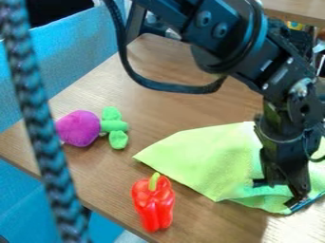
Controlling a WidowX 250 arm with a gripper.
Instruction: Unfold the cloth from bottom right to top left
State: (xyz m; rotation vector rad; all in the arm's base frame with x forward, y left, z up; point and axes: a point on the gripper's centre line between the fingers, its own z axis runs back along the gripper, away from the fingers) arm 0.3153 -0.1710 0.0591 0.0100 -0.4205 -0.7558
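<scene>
The black gripper (279, 190) hangs at the lower right, its tip end down at the near edge of the cloth. The yellow-green cloth (209, 159) lies on the wooden table, with one pointed corner toward the left and its near edge running down to the right. The arm and gripper hide part of the cloth's right side. Whether cloth is held between the fingertips is not clear.
A red toy pepper (153, 203) stands near the table's front edge, left of the gripper. A purple and green plush toy (80, 128) lies at the left. A braided cable (39, 118) crosses the left foreground.
</scene>
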